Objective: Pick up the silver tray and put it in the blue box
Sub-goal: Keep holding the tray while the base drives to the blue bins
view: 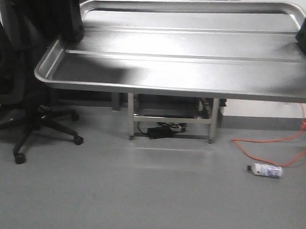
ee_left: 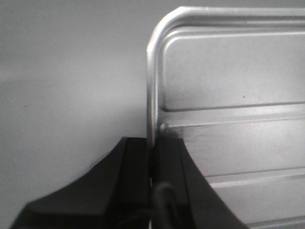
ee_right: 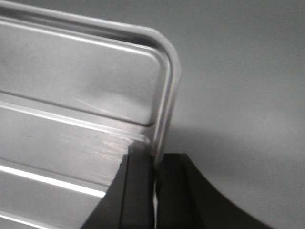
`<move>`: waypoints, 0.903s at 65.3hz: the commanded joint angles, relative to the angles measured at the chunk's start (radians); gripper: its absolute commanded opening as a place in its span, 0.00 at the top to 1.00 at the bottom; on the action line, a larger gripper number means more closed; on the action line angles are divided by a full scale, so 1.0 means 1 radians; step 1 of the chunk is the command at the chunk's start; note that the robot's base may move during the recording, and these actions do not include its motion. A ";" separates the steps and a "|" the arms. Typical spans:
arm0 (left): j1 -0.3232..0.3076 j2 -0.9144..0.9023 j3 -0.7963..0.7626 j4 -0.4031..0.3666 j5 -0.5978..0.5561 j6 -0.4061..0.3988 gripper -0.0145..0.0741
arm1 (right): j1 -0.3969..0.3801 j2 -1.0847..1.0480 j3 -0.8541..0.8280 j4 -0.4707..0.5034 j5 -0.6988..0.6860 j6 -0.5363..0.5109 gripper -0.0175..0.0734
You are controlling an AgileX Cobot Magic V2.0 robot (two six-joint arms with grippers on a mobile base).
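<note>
The tray [view: 187,64] hangs level in the air above the floor [view: 147,202], carried by its two short ends. That makes sense for something this wide and shallow: a hold on each end stops it tipping or twisting, and it leaves the underside free to go down into the box (which no view shows).

The left end effector [ee_left: 152,143] is closed almost fully, its two dark fingers [ee_left: 136,160] pinching the rolled rim, one outside the rim and one on the tray's floor side, a little way along from a rounded corner. The right end effector [ee_right: 155,160] holds the opposite rim the same way, with only the thickness of the metal between its fingers [ee_right: 138,181].

In the front view both grips sit toward the far side of the tray, so the near long edge overhangs towards the camera.

Behind and below it stands a steel frame [view: 171,118], possibly the legs of a bench, though its top is hidden. A chair [view: 18,101], an orange cable [view: 276,145] and a bottle [view: 267,170] lie on the floor.
</note>
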 commanded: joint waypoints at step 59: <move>0.000 -0.036 -0.028 0.081 0.043 0.008 0.95 | -0.009 -0.026 -0.028 -0.094 0.032 -0.020 0.75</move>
